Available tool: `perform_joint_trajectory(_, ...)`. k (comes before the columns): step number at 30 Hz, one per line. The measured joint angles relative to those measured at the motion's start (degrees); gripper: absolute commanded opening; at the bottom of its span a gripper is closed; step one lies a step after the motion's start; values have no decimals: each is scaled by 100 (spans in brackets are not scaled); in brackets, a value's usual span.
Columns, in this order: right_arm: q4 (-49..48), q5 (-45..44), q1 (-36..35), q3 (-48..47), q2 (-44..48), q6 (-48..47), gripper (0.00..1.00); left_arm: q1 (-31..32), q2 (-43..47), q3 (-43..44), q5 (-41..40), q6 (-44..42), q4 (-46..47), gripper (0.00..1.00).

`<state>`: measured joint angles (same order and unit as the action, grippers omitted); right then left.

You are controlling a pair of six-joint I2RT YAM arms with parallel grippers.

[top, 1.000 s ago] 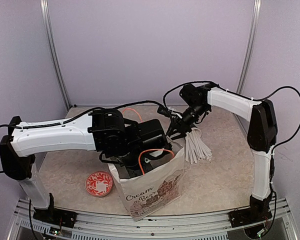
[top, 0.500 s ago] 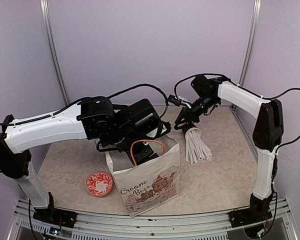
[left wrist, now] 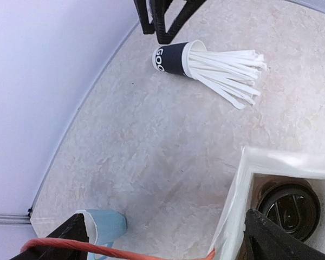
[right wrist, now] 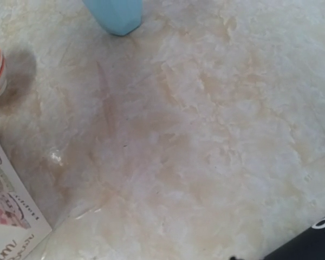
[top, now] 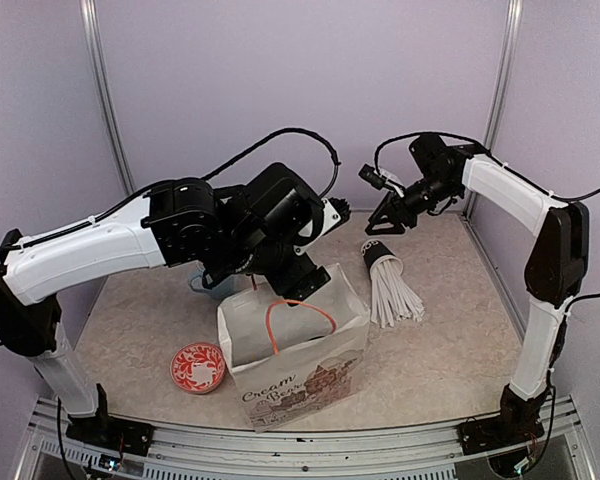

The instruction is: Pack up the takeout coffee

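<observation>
Two grippers are up off the table (top: 450, 340) right now. The left gripper (left wrist: 165, 219) hangs just above the open paper bag (top: 310, 375). Its fingers (left wrist: 70, 241) are spread wide with nothing in them. Look past its right fingertip, down inside the bag. There sits the coffee cup (left wrist: 290, 203), upright on the bottom, with its round black lid (left wrist: 281, 195) on (only the lid shows from up here). So I think the packing is as good as done. The job now is to get that hand away nicely.

The tricky bit is the orange handle (left wrist: 124, 253). It runs right over the left fingers, from one tip across to the other. I would lift straight up, slowly, with the fingers wide, so the handle does not catch and tip the bag. No swinging sideways until the tips are well above the bag's rim.

The right gripper (top: 388, 215) hovers at the far side. Its fingers are part way apart and grip nothing. Just below those fingers lies the cup of straws (top: 378, 252), on its side, and it is not the one to pack. A blue mug (left wrist: 105, 227) stands beside the left fingertip. A red dish (top: 198, 367) sits near the bag.
</observation>
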<state>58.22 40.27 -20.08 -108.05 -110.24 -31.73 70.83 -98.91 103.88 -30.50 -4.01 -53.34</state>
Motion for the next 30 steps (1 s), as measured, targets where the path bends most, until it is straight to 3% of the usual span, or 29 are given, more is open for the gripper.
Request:
perform_joint_trajectory(16,-94,2,2,140,269,98,51,-70,-214,645,-120,-981,673,99)
perform_joint_trajectory(24,-33,-31,4,188,323,-13,49,-63,-208,1213,175,-745,24,99)
perform_joint_trajectory(27,-94,-236,52,457,455,-98,44,-22,-103,1266,396,-662,-39,99)
perform_joint_trajectory(30,-273,-678,179,850,597,-179,31,76,144,1266,730,-619,-22,99)
